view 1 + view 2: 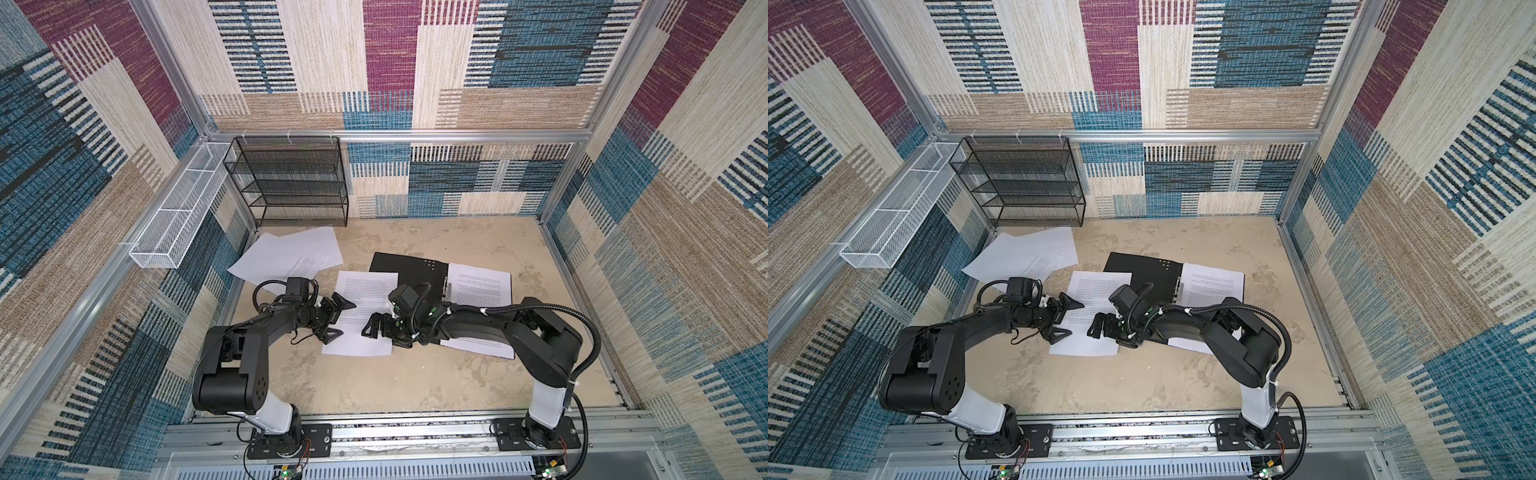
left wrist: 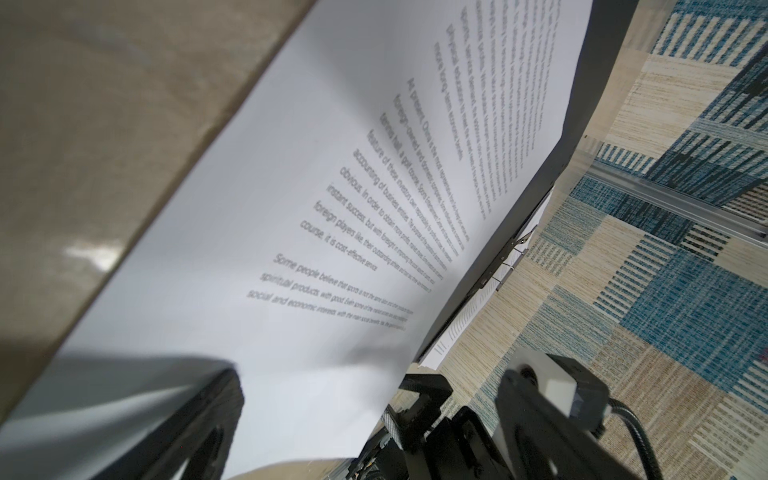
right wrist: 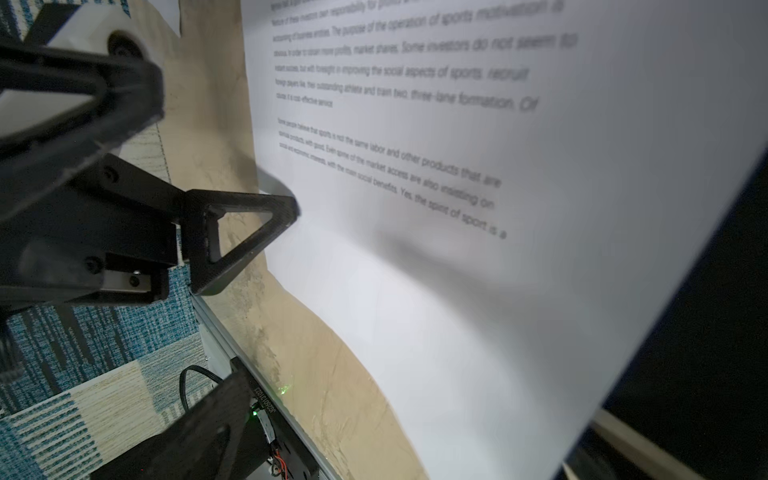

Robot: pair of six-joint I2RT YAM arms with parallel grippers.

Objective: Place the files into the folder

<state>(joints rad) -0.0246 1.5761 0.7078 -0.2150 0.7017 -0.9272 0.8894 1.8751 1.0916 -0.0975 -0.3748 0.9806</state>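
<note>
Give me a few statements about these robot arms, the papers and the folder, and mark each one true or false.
1. The left gripper and the right gripper both stand open. True.
2. The folder lies shut. False: it lies open, black inside up.
3. A printed sheet lies between the two grippers. True.
4. The black rack holds paper. False: no paper shows on its shelves; loose sheets lie on the table in front of it.
</note>
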